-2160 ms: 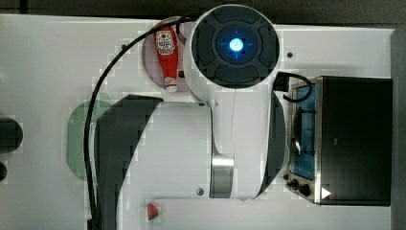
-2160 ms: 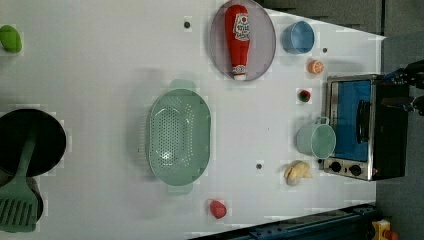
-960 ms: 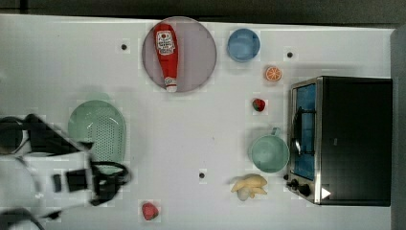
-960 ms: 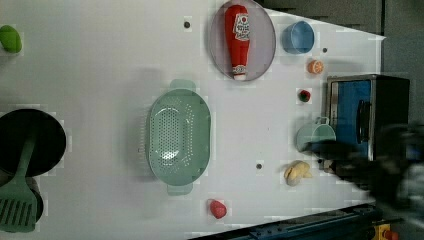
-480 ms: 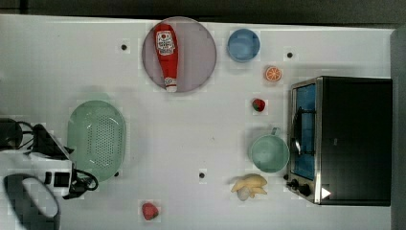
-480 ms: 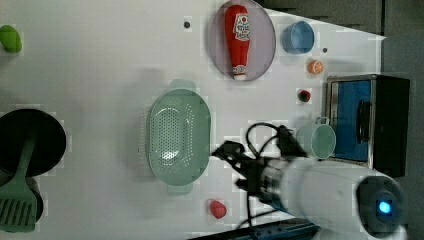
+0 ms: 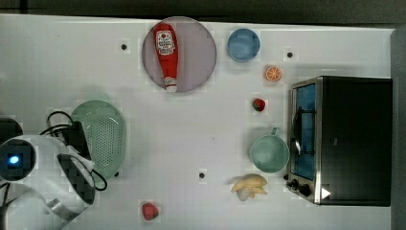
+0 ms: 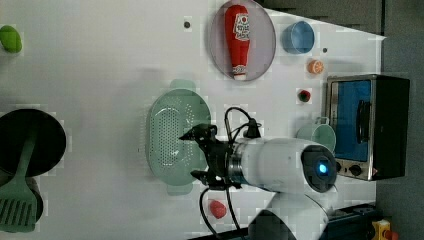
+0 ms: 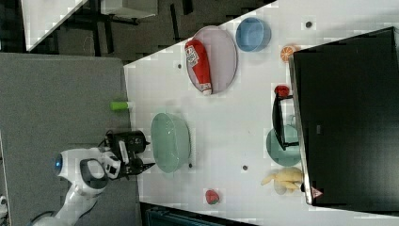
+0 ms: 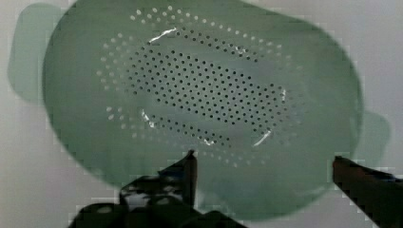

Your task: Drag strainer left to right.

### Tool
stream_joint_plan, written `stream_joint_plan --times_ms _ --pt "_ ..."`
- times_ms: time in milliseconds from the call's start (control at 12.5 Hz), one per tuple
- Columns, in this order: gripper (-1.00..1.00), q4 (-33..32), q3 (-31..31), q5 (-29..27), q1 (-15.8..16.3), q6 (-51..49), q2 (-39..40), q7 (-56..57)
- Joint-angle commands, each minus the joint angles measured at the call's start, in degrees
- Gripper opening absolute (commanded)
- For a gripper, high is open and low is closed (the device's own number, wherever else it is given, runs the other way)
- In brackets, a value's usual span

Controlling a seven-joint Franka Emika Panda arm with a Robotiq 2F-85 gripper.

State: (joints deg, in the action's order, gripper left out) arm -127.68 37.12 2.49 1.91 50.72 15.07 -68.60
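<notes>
Arm [image 7: 43, 177] covers strainer [image 7: 103, 136] edge on top view's left; I can't see gripper there. Left view: gripper [image 8: 200, 155] overlaps strainer's right rim; contact unclear to me. Wrist view: one finger [image 10: 366, 183] cut by frame edge. Oven [image 9: 346, 117] hides edge of cup [image 9: 277, 148] in right view.

White, rounded arm [image 8: 280, 162], a blue light glowing on its joint, black cables looping near the black hand [image 8: 200, 155].

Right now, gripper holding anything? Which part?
Nothing held. The gripper is open, fingers spread over the strainer near its rim, not closed on it.
</notes>
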Motion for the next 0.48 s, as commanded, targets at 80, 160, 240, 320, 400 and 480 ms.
stream_joint_plan --times_ms 80,160,240,320,400,480 --pt "1.00 -1.80 -1.30 4.11 -0.64 5.12 4.61 -11.95" --pt "1.00 -1.77 -1.73 5.34 -0.51 6.76 6.51 -14.03" --pt "1.00 -1.71 -2.51 6.88 -0.26 8.13 8.25 -15.47" --pt "1.00 -1.67 -3.64 8.72 0.14 9.38 9.78 -15.71" --pt "1.00 -1.64 -5.00 10.25 0.68 10.63 11.12 -15.65" --pt "1.00 -1.62 -6.30 10.89 1.32 12.00 12.34 -15.68"
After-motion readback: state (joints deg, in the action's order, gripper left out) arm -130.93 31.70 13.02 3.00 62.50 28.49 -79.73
